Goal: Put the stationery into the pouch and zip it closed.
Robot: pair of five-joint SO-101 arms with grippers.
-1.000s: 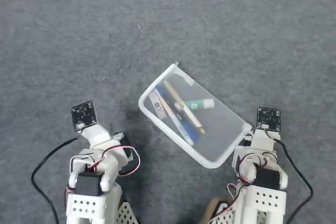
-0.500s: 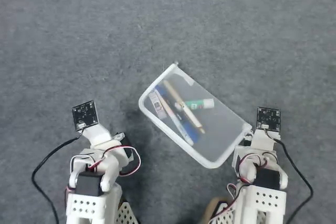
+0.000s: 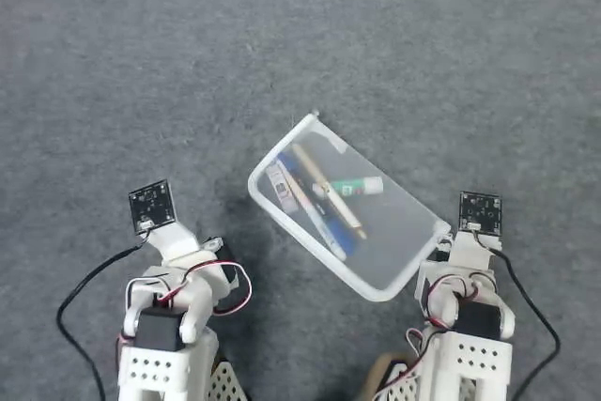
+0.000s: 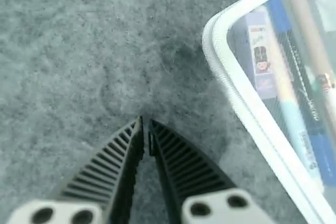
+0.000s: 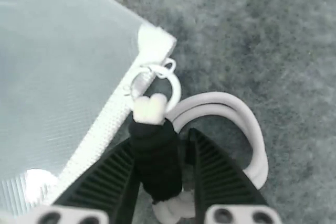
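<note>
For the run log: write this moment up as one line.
pens inside pouch | right hand shut on zip pull at pouch corner | left hand shut, over carpet beside pouch

Contents of the right wrist view:

- Surface: grey, carpet-like nap, bare around the items.
- Pouch: translucent, lying flat, one corner toward the tool.
- Zip: white woven band along the pouch edge, ending at the corner in a small white tab.
- Ring: thin, white, hanging off the zip end just beside the corner.
- Bead: white, lobed, touching the ring.
- Pull: black, soft, running back from the bead.
- Right tool: two black ribbed fingers, one pressed against each side of the pull.
- Cord: white double loop, lying on the surface beside the tool.
</note>
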